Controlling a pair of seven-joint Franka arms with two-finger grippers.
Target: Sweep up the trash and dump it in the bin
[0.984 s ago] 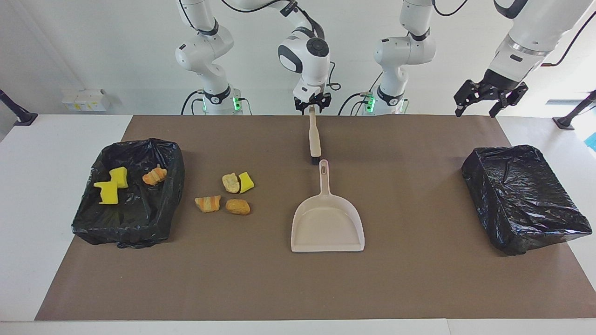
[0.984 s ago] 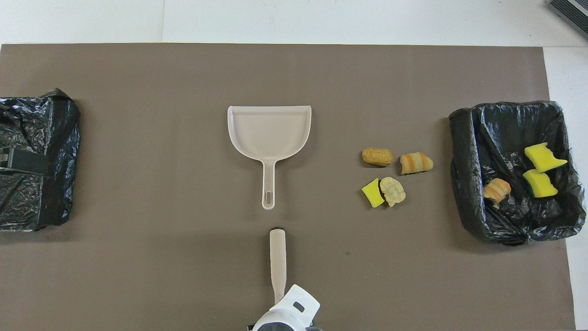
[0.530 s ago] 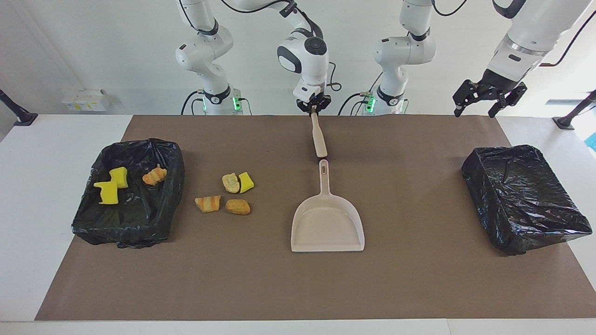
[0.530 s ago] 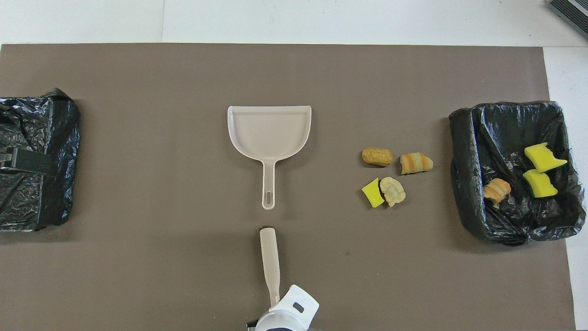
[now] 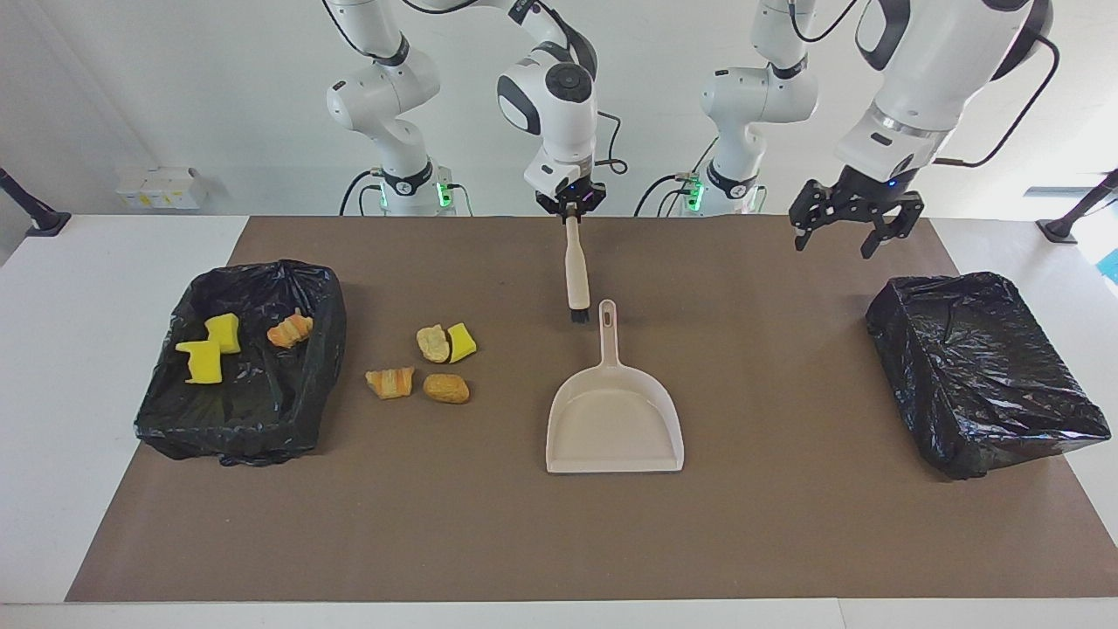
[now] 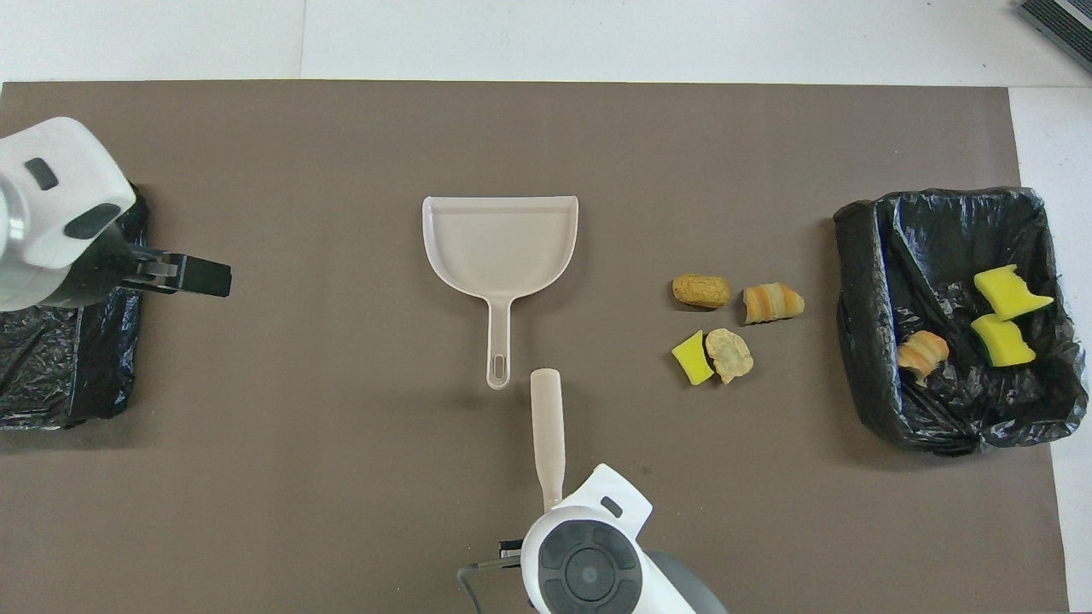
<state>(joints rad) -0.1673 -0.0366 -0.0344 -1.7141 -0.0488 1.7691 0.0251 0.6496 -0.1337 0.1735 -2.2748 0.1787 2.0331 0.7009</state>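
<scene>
Facing view. We are holding the brush (image 5: 576, 273) by its handle tip in our right gripper (image 5: 572, 206), clamped tight; the brush is hanging bristles-down over the brown mat (image 5: 786, 524), just beside the dustpan (image 5: 614, 414) handle. Our left gripper (image 5: 845, 229) is hovering with fingers spread, empty, over the mat near the covered black bin (image 5: 983, 371). Trash: four scraps (image 5: 425, 366) are lying on the mat between the dustpan and the open bin (image 5: 253, 411); three more (image 5: 229, 342) are sitting inside that bin.

Overhead view. We are seeing the brush (image 6: 547, 435) pointing toward the dustpan (image 6: 500, 256) handle. The four loose scraps (image 6: 732, 324) are lying toward the right arm's end of the bench, beside the open bin (image 6: 862, 341).
</scene>
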